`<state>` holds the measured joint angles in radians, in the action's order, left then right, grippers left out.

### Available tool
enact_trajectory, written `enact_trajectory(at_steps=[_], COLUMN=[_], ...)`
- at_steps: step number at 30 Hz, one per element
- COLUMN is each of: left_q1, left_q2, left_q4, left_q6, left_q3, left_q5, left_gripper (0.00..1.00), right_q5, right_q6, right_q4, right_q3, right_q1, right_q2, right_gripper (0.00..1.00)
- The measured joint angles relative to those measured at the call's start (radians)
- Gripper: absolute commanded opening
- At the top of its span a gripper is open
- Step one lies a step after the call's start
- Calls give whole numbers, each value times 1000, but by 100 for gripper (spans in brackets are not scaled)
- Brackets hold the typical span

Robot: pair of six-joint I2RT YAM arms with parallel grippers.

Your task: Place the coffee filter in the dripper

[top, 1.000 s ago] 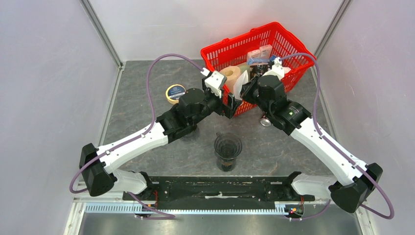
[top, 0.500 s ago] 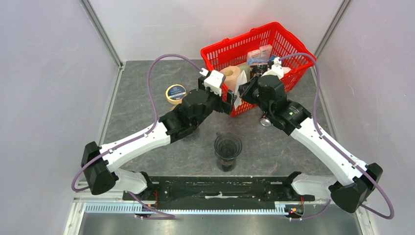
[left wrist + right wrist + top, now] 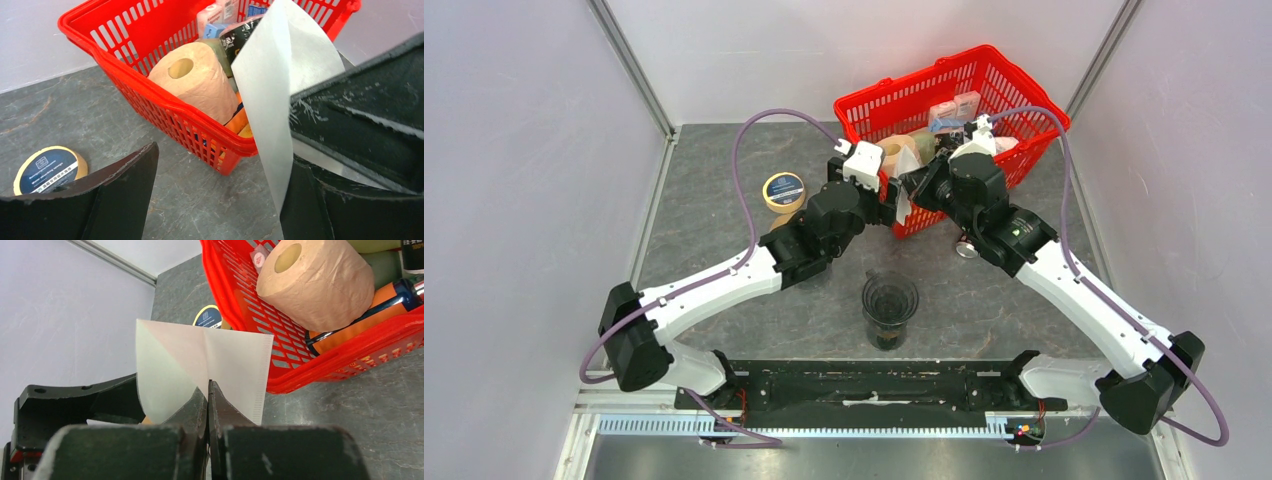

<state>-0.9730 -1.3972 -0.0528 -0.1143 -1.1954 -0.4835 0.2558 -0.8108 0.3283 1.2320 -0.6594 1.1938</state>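
Tape (image 3: 783, 190): lies flat on the table (image 3: 714, 200), left of centre in the top view, well apart from the basket; it sits at the lower left of the left wrist view (image 3: 47, 167).
Left gripper (image 3: 888, 203): at the basket's near left corner, just above centre in the top view. Its fingers (image 3: 120, 200) stand wide apart, with nothing clamped between them (image 3: 220, 135).
Dripper (image 3: 890, 300): upright on the table, lower centre of the top view, near the arm bases, well apart from the filter and from both grippers.
Filter (image 3: 901, 206): off the table, a white folded sheet standing on edge between the left gripper's spread fingers, close along the finger at the right of the left wrist view (image 3: 280, 75); I cannot tell whether it touches that finger.
Right gripper (image 3: 912, 186): fingers pressed together on the filter's lower middle, at its fold line (image 3: 207, 390); the sheet (image 3: 225, 360) fans up above the tips.
Roll (image 3: 894, 152): pale brown paper roll lying in the basket's near left corner (image 3: 320, 285).
Basket (image 3: 1024, 90): red, on the table at the upper right of centre, behind both grippers, with small boxes at its far side.
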Motion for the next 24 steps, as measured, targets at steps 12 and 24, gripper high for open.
enact_trajectory(at_steps=[12, 24], left_q1=[0, 0], left_q2=[-19, -24], left_q4=[13, 49], left_q6=[-32, -53], left_q3=[-51, -73], left_q5=[-110, -58], left_gripper=[57, 53], right_q5=[-32, -32], right_q6=[46, 71], right_q4=[-6, -35], right_q3=[0, 0], right_q1=[-6, -6], right_q2=[17, 18], right_gripper=[0, 0])
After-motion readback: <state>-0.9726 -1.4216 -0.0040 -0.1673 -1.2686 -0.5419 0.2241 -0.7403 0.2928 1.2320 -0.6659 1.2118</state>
